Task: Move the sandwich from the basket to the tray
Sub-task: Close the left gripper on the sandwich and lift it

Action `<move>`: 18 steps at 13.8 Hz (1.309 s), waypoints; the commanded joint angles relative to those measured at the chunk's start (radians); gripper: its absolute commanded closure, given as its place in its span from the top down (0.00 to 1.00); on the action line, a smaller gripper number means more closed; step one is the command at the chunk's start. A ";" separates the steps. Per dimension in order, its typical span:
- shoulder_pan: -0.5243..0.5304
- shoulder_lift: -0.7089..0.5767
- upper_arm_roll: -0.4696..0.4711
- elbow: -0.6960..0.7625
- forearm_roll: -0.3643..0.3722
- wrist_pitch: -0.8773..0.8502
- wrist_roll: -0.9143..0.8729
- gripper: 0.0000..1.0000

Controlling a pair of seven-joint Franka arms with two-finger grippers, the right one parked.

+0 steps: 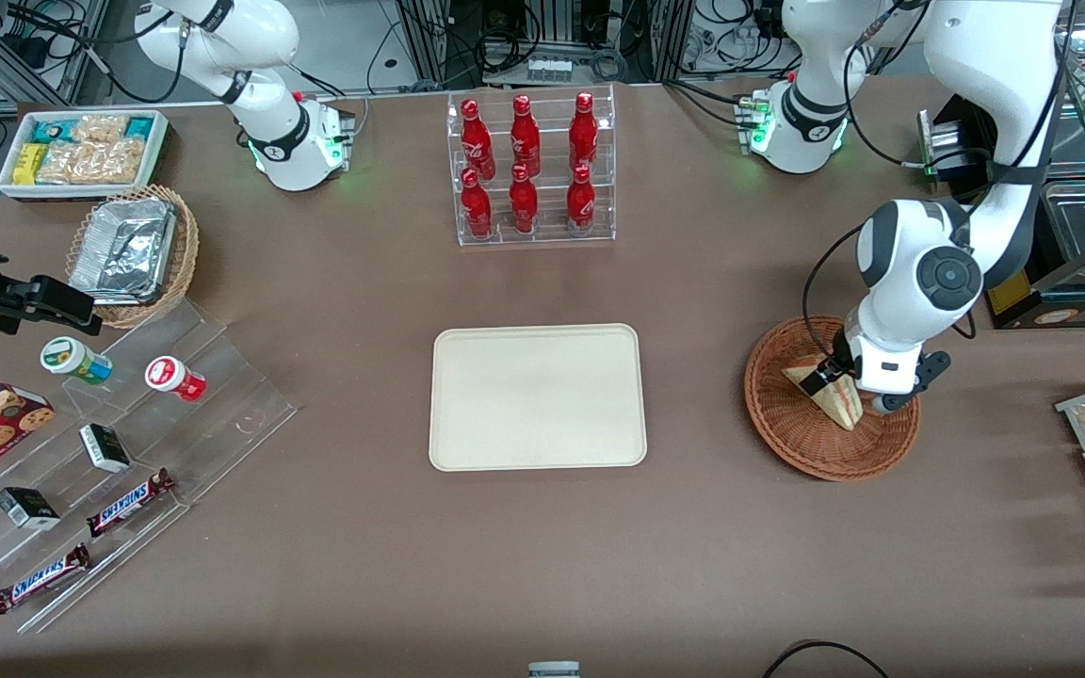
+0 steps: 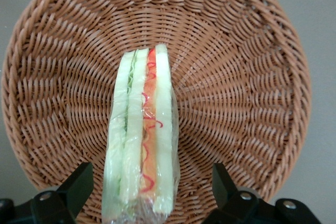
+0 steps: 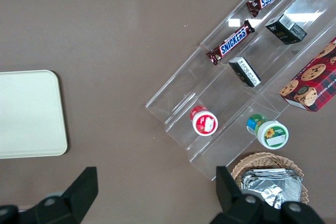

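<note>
1. Sandwich (image 2: 140,140) lay in the round wicker basket (image 1: 792,428), wrapped in clear film, its cut edge with red and green filling turned up toward the wrist camera.
2. The pincer (image 2: 149,192) hung low over the basket with its two fingers (image 2: 79,184) spread apart, one on each side of the sandwich and not touching it.
3. In the front view the pincer (image 1: 855,391) sat right above the sandwich (image 1: 830,395), and the wedge's point lay nearer the front camera than its wide end.
4. The basket stood on the brown table (image 1: 693,565) toward the working arm's end, well apart from the cream tray (image 1: 537,395).
5. The tray lay flat at the middle of the table with nothing on it.
6. A clear rack of red bottles (image 1: 528,169) stood farther from the front camera than the tray.
7. Candy bars (image 1: 128,502), small boxes and two round tubs rested on clear steps toward the parked arm's end.
</note>
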 commanded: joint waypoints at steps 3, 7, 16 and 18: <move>-0.005 0.020 0.007 -0.017 0.017 0.040 -0.027 0.71; -0.004 0.010 0.007 -0.017 0.024 0.031 -0.027 0.02; -0.057 -0.079 -0.044 0.224 0.080 -0.406 0.038 0.00; -0.131 -0.022 -0.067 0.385 0.077 -0.565 0.019 0.00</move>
